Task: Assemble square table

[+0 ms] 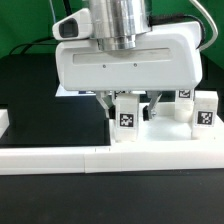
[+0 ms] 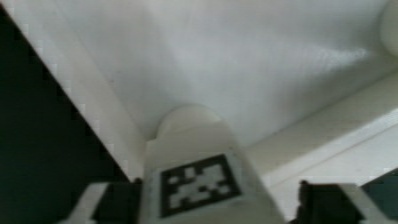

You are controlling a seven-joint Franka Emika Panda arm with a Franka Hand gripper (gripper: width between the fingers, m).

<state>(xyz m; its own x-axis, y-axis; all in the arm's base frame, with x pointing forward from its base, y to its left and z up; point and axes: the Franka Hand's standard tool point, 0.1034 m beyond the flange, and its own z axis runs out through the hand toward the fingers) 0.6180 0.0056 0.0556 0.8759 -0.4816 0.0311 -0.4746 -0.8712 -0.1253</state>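
Nearest me, the border rail (image 1: pixel 60 157) is lying across the black table (image 1: pixel 40 100). Behind it the pincer (image 1: pixel 127 108) is straddling a tagged leg (image 1: pixel 127 118) (image 2: pixel 192 170) over the square top (image 1: pixel 165 135) (image 2: pixel 214 60); firm grip, cannot tell.

Long low white border rail (image 1: pixel 90 157) across the front, black table (image 1: pixel 40 100), green backdrop (image 1: pixel 25 25)

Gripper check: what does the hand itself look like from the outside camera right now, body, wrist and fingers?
The gripper has a wide, rounded white housing with a long inset panel across its face. Above it sits a silvery metal cylinder wrist, with a white camera module mounted beside it, dark lens showing. The fingers below are light grey and slim.
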